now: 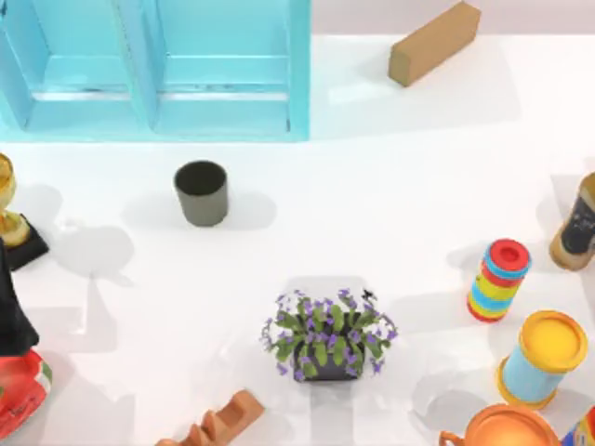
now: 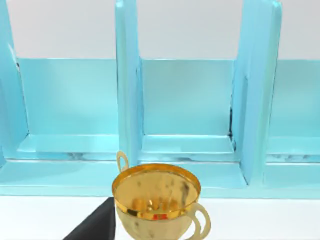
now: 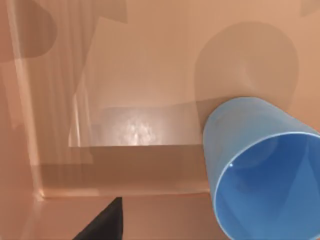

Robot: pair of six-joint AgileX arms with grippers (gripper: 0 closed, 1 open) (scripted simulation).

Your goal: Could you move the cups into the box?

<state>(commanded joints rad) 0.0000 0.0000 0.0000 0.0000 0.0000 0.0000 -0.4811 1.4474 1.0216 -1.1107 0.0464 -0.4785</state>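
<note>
So the dark grey-olive tapered cup (image 1: 201,192) with the black inside is standing upright on the white table (image 1: 390,214), just in front of the big light turquoise-blue box (image 1: 223,125) with the tall walls and the inner divider (image 1: 139,65), close to it but not touching. The bright blue tapered cup (image 3: 260,170) I can see from my right wrist view: it's tipped over with its open mouth toward the camera, lying in a space with tan-looking walls (can't tell what that space is from here).

I can't tell how my left or right gripper stands, open or closed, or whether either has hold of anything.

From the left wrist view I'm looking at the box's compartments with a shiny gold trophy cup (image 2: 157,202) with looped handles right in front of them; top view has it (image 1: 7,200) at the table's left edge.

Other stuff around: a tan-brown cuboid block (image 1: 433,42) to the right of the box, a striped multicolour cylinder (image 1: 498,280) and a yellow-lidded light-blue can (image 1: 541,360) on the right side, and a dark potted plant with purple flowers (image 1: 327,336) near the front middle.
</note>
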